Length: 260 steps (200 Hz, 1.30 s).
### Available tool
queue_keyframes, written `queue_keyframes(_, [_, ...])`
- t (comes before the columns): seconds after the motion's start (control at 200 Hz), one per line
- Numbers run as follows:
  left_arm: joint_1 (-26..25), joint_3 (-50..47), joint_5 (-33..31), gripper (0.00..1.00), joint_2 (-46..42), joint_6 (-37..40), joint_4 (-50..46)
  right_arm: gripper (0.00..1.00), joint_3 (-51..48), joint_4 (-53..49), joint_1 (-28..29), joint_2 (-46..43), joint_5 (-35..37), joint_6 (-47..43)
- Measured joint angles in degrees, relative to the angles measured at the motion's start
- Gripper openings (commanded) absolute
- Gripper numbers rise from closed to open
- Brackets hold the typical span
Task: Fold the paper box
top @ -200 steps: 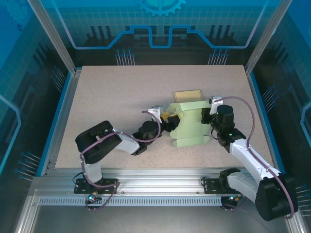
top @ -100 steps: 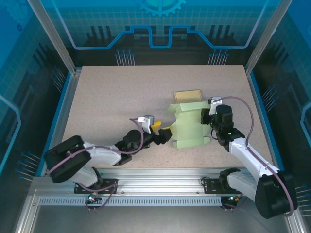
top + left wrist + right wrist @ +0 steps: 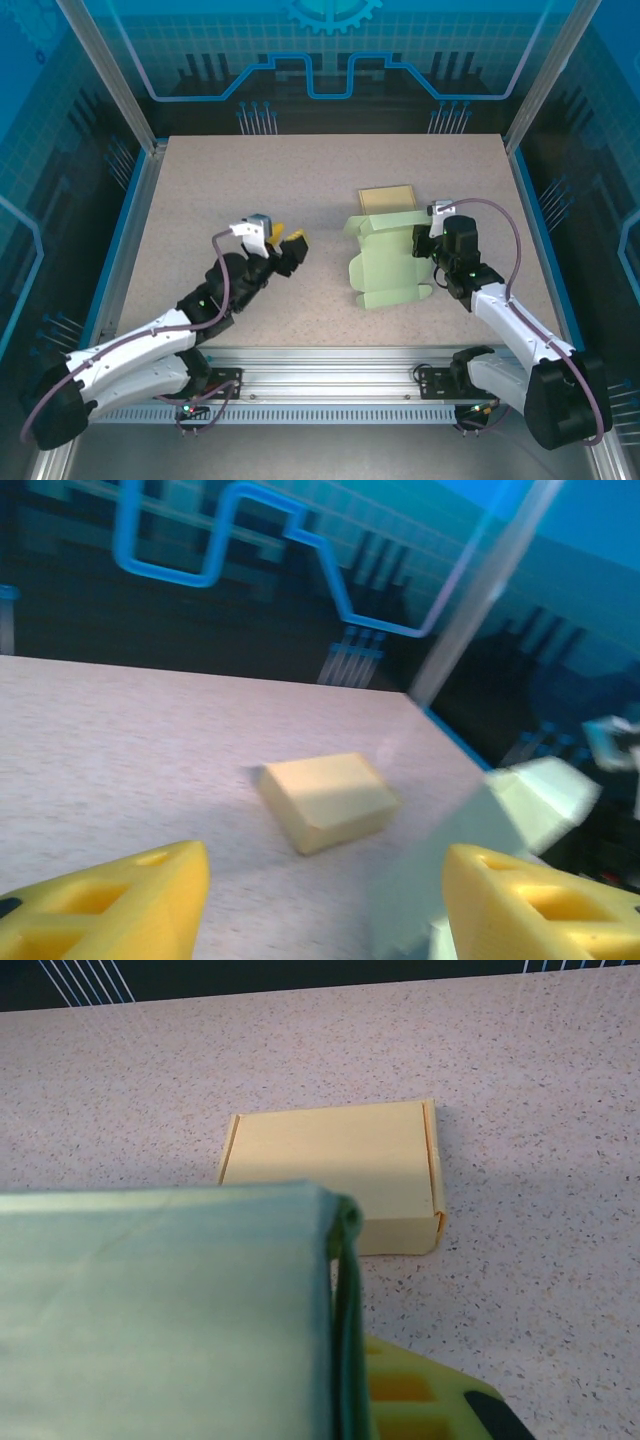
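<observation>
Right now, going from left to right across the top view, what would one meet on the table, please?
left fingers → green box → right fingers

pale green paper box (image 3: 390, 265) — partly folded, flattened

2 arms — left arm (image 3: 135, 350) and right arm (image 3: 515, 325) — wear white shells with black joints and looping purple-grey cables. The left hand (image 3: 287, 243) has blocky yellow fingers (image 3: 115, 905) with square holes.
</observation>
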Motion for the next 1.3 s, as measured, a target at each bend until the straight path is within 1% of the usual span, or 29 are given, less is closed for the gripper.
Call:
queue_keyframes(0.08, [2.91, 2.62, 0.11, 0.63, 4.04, 0.90, -2.08, 0.00, 0.37, -0.63, 0.00, 0.00, -0.52, 0.02])
queue_keyframes(0.19, [4.76, 5.92, 2.10, 0.63, 11.67, 1.92, -2.67, 0.00, 1.18, -2.40, 0.00, 0.00, -1.25, 0.22])
queue_keyframes(0.37, [5.42, 10.49, 8.52, 0.63, 22.97, 3.43, -0.87, 0.00, 3.80, -6.01, 0.02, 0.22, -2.10, 0.66])
queue_keyframes(0.545, [5.49, 12.50, 14.29, 0.62, 29.05, 4.74, 1.53, 0.00, 5.49, -8.44, 0.52, 2.34, -2.69, 1.14])
queue_keyframes(0.675, [5.53, 12.85, 18.47, 0.62, 31.52, 5.01, 2.93, 0.00, 6.10, -10.25, 0.72, 3.76, -2.54, 1.51])
queue_keyframes(0.805, [5.53, 12.83, 21.42, 0.62, 31.93, 4.96, 4.13, 0.00, 7.17, -11.93, 0.72, 4.85, -2.27, 2.14])
queue_keyframes(1.111, [5.53, 10.38, 28.37, 0.63, 32.13, 4.11, 11.47, 0.00, 10.40, -14.34, 1.77, 8.59, -2.27, 4.20])
queue_keyframes(1.301, [5.53, 8.24, 31.87, 0.63, 33.94, 2.80, 15.80, 0.00, 12.70, -16.46, 3.06, 11.67, -2.27, 5.35])
